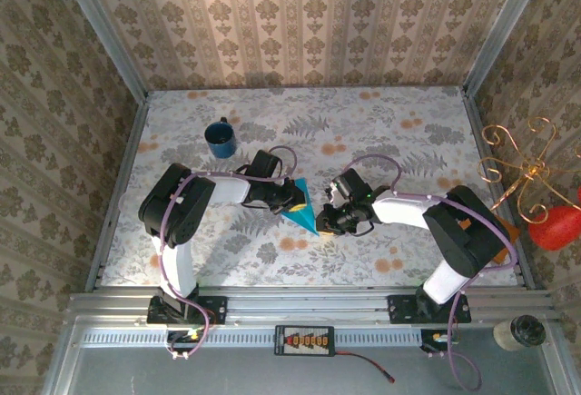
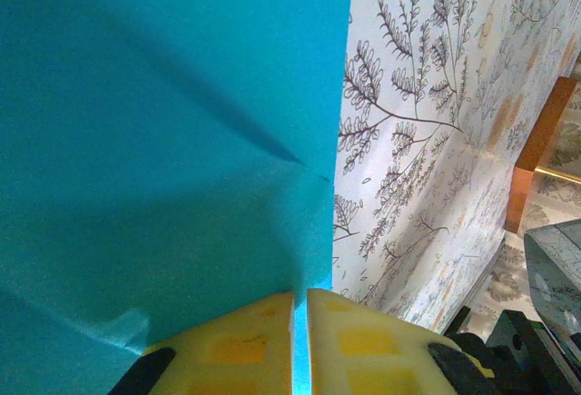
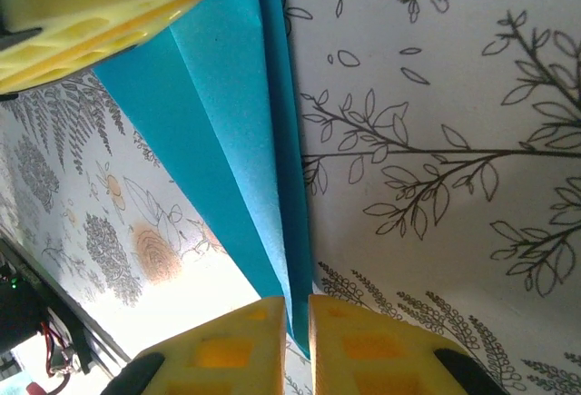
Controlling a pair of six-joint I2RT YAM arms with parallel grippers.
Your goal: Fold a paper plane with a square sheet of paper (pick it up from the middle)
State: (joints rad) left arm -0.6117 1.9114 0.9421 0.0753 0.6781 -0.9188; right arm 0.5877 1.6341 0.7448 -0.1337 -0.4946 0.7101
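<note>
Near the middle of the counter [image 1: 390,141], the right claw [image 3: 298,313] is slightly open at the narrow pointed end of the folded turquoise paper [image 1: 301,212], meeting it from about 4 o'clock. The left claw [image 2: 300,309], at the paper's 10 o'clock side, rests on top of its wider part, so the creased shape is held down against the counter. Farther back, at 11 o'clock from the paper, a dark blue mug [image 1: 221,138] stands well apart.
</note>
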